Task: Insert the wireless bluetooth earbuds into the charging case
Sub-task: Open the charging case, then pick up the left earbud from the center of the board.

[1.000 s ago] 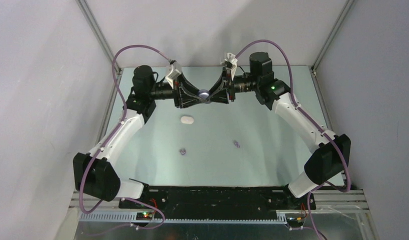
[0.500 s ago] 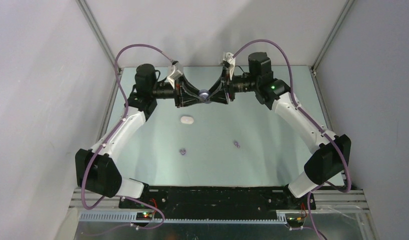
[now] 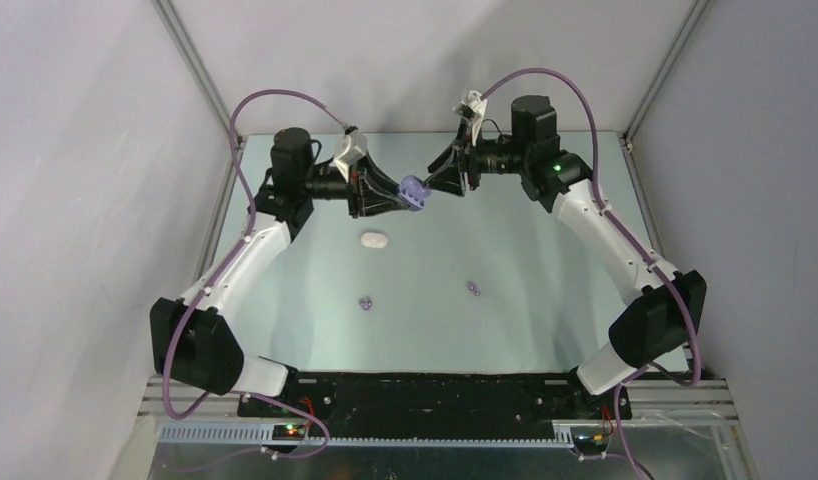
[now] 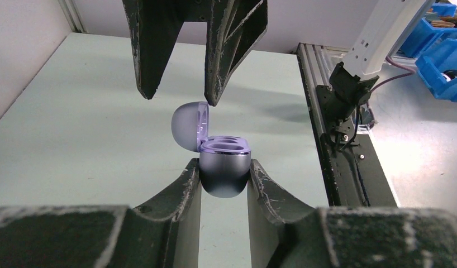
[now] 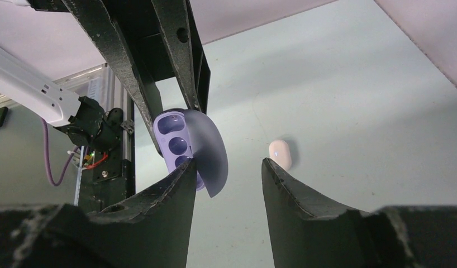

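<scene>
Sitting loose on the counter (image 3: 545, 300) are two purple earbuds. The left earbud (image 3: 365, 301) and the right earbud (image 3: 473, 288) lie well apart from each other and nowhere near any edge, so there's bare surface all round both. The purple charging case (image 3: 413, 191) is up in the air over the far half of the counter, with its lid (image 4: 188, 125) flipped open and both sockets showing. The left claw (image 4: 224, 173) is clamped on the case's bottom half, one finger each side. The right claw (image 5: 227, 164) faces it from the other side with its fingers apart and nothing in them. One fingertip sits right at the lid's rim, but I can't tell if it's actually touching. A closed white case (image 3: 374, 239) lies on the counter, nearer than the left claw and well clear of both earbuds. Enclosure walls hem in the counter's left, right and far edges.
</scene>
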Robot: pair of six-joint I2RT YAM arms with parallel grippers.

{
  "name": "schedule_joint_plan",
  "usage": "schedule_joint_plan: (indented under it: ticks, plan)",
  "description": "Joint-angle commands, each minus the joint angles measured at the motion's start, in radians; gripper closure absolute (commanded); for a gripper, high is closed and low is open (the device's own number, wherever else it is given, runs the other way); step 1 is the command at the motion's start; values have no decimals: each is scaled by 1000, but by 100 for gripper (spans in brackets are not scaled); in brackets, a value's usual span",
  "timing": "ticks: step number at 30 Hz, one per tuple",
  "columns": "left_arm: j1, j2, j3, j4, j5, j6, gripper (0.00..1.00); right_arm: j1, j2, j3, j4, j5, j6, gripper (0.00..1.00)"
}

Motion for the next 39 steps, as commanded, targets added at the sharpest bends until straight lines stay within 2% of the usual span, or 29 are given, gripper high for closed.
schedule_joint_plan:
  ticks: [1,6,8,12,15,17,20,22,26,39]
  plan:
    - [8,-3,18,5,37,1,100,-21,-54,15,7,-3,5,48]
    - [20,-21,-35,83,-34,-85,100,-97,-132,-14,-73,-12,-20,45]
    - [26,-29,-87,195,-65,-163,100,-126,-161,-52,-124,6,-68,45]
    - [30,-39,-128,273,-114,-257,100,-138,-214,-186,-232,181,-123,50]
    - [29,-48,-140,275,-131,-268,100,-129,-229,-332,-270,317,-42,62]
    - [31,-53,-145,267,-149,-269,100,-121,-226,-410,-269,419,22,67]
    - [32,-68,-154,256,-178,-268,100,-72,-212,-509,-252,519,27,67]
    - [34,-76,-164,254,-200,-269,100,-25,-189,-544,-245,542,-30,68]
    - [40,-99,-187,250,-233,-268,100,42,-144,-570,-230,588,-88,68]
    - [66,-161,-240,255,-253,-255,100,112,-27,-571,-235,685,-35,64]
